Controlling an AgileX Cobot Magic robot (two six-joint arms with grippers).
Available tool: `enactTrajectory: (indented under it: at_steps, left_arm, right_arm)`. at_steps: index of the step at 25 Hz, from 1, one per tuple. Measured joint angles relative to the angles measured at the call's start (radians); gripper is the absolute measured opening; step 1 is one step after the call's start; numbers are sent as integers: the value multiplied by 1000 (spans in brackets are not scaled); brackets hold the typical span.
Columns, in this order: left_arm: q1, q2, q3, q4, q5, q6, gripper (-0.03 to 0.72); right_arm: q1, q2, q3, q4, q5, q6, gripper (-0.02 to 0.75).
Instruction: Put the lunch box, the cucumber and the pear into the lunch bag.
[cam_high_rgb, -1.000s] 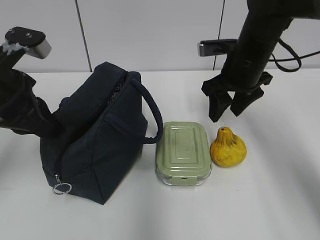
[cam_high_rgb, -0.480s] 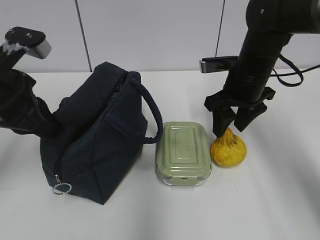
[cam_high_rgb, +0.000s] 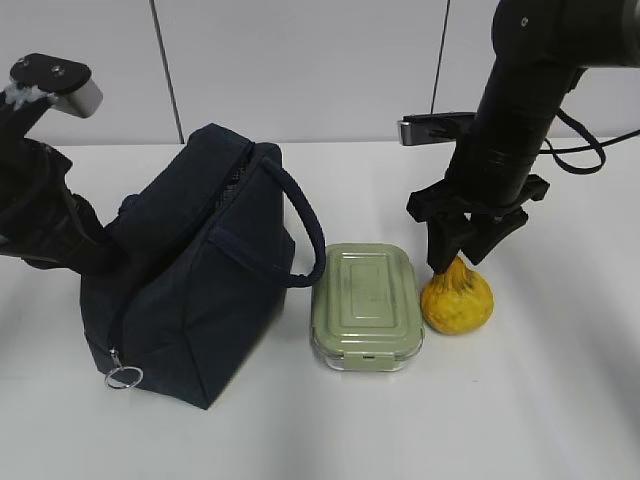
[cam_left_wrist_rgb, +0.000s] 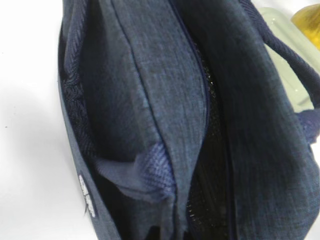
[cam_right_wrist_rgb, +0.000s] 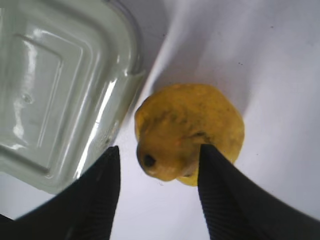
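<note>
The right gripper (cam_high_rgb: 464, 258) stands spread directly above the pear (cam_high_rgb: 457, 298), which sits upright just right of the lunch box (cam_high_rgb: 366, 305), its narrow neck pointing up between the jaws, nearer one finger and not yet clamped.

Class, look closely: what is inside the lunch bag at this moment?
Through the lunch bag's narrow opening only dark lining shows; nothing else is visible. Its depths are hidden, so contents cannot be ruled out.
</note>
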Motion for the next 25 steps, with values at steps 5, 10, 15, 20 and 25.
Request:
enactTrajectory:
  at_steps: [5, 10, 15, 20, 25]
  left_arm:
    - [0, 0, 0, 0, 0, 0, 3]
    - [0, 0, 0, 0, 0, 0, 3]
    - [0, 0, 0, 0, 0, 0, 3]
    - [0, 0, 0, 1, 0, 0, 3]
    - [0, 0, 0, 1, 1, 0, 3]
  right_arm:
    - [9, 0, 0, 16, 0, -8, 391]
    - [10, 0, 0, 7, 0, -11, 391]
    - [11, 10, 0, 1, 0, -11, 391]
    - [11, 42, -2, -19, -6, -11, 339]
    - [11, 31, -6, -37, -6, -11, 146]
